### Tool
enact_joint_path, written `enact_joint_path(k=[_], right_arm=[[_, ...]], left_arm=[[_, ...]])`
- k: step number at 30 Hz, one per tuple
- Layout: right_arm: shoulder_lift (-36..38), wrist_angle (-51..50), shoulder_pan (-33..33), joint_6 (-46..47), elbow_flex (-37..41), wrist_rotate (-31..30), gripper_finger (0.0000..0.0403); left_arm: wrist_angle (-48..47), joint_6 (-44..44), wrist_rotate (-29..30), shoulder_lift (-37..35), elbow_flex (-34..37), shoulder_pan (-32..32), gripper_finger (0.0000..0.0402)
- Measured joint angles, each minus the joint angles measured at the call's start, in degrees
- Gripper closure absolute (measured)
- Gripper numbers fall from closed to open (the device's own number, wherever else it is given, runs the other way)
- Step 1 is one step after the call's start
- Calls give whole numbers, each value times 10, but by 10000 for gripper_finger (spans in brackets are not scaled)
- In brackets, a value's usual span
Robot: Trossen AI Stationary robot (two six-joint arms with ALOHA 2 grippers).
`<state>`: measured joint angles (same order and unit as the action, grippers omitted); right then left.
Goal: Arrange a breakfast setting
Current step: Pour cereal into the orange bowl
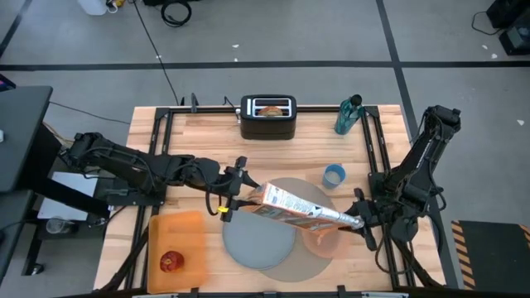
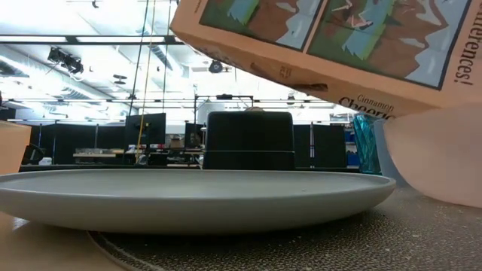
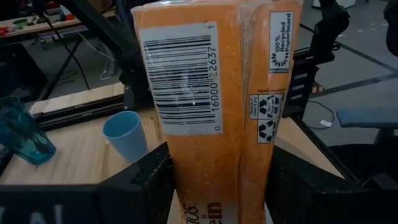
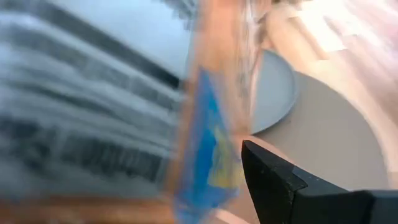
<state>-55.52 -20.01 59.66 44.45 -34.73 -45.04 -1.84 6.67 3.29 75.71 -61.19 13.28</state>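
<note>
My left gripper [image 1: 234, 196] clamps the base of the Cheerios box [image 1: 290, 206]; box's long axis runs across the table, far end tilted over the pink bowl [image 1: 321, 238]; right gripper [image 1: 362, 217] sits at that end, fingers' state unclear; plate [image 1: 260, 239] just below box.

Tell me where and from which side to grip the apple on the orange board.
Grip the apple across its widest part, coming straight down from above. It sits alone on the orange board, stem side up, with open board all around, so the fingers can likely drop on either side. The left gripper is nearest but is shut on the cereal box.
</note>
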Motion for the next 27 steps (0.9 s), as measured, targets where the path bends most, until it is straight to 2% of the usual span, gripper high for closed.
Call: enact_joint_path(k=[2, 4, 6, 9, 11, 15, 18, 21, 24, 27], right_arm=[[-7, 5, -1, -26, 0, 22, 242], [6, -31, 0, -19, 0, -4, 244], [15, -21, -2, -4, 0, -25, 245], [9, 6, -4, -71, -1, -13, 249], [25, -20, -4, -48, 0, -50, 253], [11, 26, -10, -100, -2, -10, 260], [26, -20, -7, -52, -8, -55, 269], [10, 25, -8, -102, -10, -16, 277], [21, -30, -4, -61, -12, -56, 287], [4, 33, -9, -101, -13, -14, 293]], left_arm=[[-1, 0, -2, 0, 0, 0, 194], [-1, 0, -1, 0, 0, 0, 194], [3, 0, 2, 0, 0, 0, 194], [-1, 0, -2, -1, 0, 1, 194], [-2, 0, 1, -1, 0, 1, 194], [-5, 0, -5, 0, 0, 0, 194], [-5, -1, 2, 0, 0, 1, 194], [-13, -3, -4, 0, 0, 1, 194], [-16, -3, 1, 0, 0, 2, 194], [-23, -8, -5, 0, 0, 1, 194]])
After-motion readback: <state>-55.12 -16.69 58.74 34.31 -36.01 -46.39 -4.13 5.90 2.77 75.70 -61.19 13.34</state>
